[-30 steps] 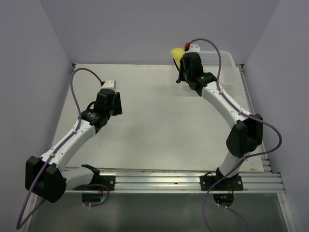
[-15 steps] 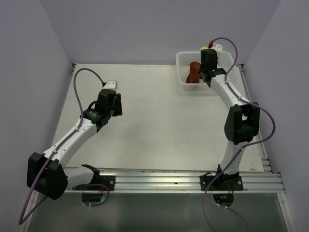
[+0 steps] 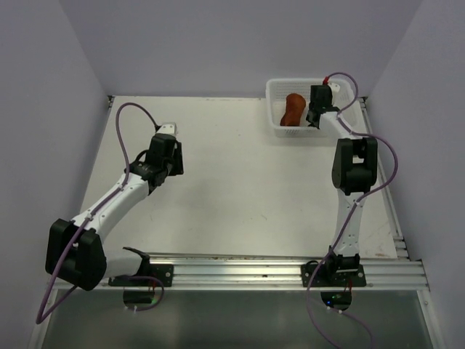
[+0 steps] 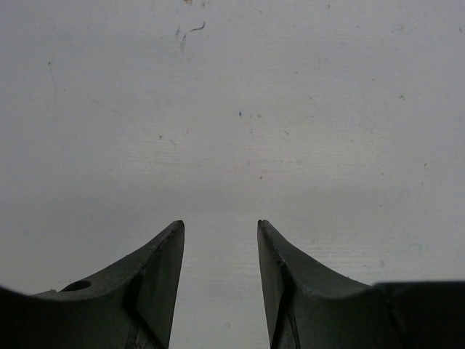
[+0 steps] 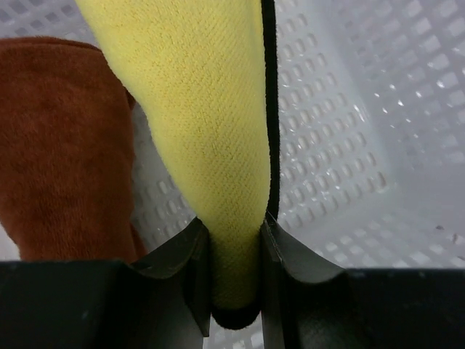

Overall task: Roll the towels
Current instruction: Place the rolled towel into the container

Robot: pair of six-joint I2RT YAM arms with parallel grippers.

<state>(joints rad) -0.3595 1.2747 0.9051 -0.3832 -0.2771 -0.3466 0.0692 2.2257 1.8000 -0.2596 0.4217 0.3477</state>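
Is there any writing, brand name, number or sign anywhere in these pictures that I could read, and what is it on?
None: no view shows readable text.
The yellow towel, the rust-brown towel, the white mesh basket and the table are all plain, with no label or print.

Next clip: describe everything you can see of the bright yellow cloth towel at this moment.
The bright yellow cloth towel has a fine looped weave and dark edging along its right side. It is gathered into a narrow strip, and one end is pinched in the right pincer. It extends into the white plastic mesh basket, with the rust-brown cloth towel at its left; whether the two touch is unclear. The top view hides it behind the arm.
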